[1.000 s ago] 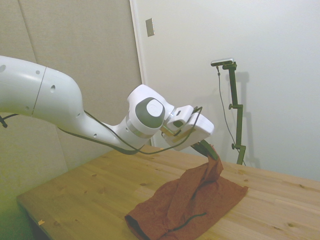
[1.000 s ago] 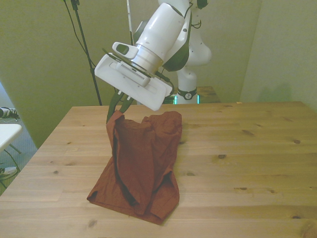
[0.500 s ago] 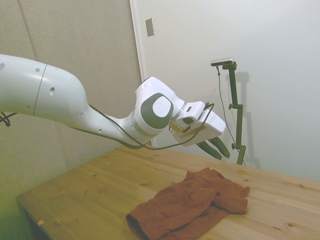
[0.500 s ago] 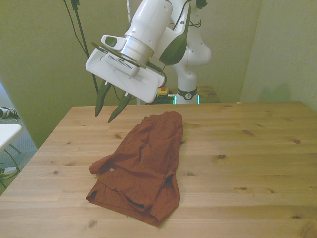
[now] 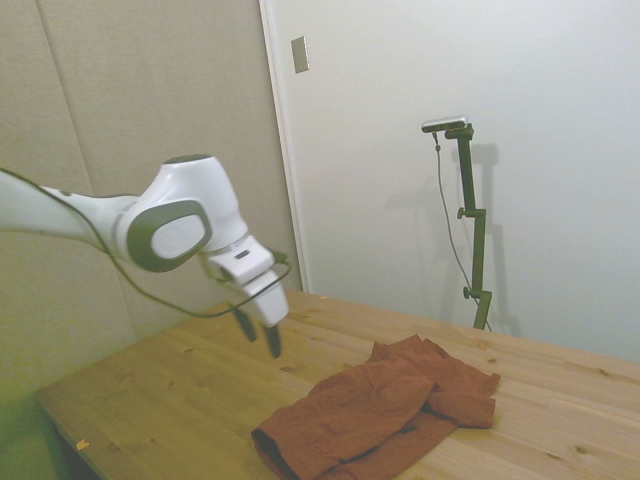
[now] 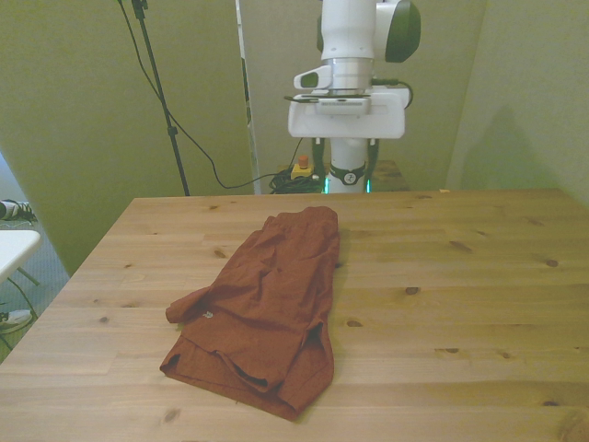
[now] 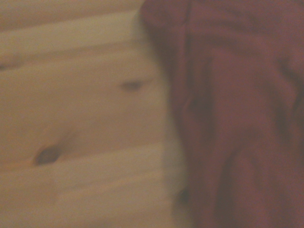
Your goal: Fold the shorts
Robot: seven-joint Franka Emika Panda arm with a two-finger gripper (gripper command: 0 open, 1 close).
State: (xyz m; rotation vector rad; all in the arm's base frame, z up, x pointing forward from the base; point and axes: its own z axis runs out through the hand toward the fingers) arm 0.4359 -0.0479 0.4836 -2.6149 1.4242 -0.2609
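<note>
The rust-red shorts (image 5: 380, 415) lie in a loose, doubled-over heap on the wooden table (image 5: 170, 390), nothing touching them. In the front view the shorts (image 6: 267, 304) stretch from close to the table's far edge toward its near edge, left of centre. My gripper (image 5: 258, 334) hangs open and empty above the table's far side, well clear of the cloth; in the front view the gripper (image 6: 345, 158) points straight down behind the shorts. The blurred wrist view has the shorts (image 7: 237, 118) beside bare wood.
Bare wooden table (image 6: 460, 304) spreads across the front view's right. A wall with a door frame (image 5: 285, 150) stands behind the table in the side view. Cables and a small red-and-yellow button box (image 6: 300, 168) sit on a raised wooden surface by the robot's base.
The gripper let go of the lifted corner and the shorts dropped flat. The arm then pulled back and swung away from the cloth toward its base, fingers pointing down.
</note>
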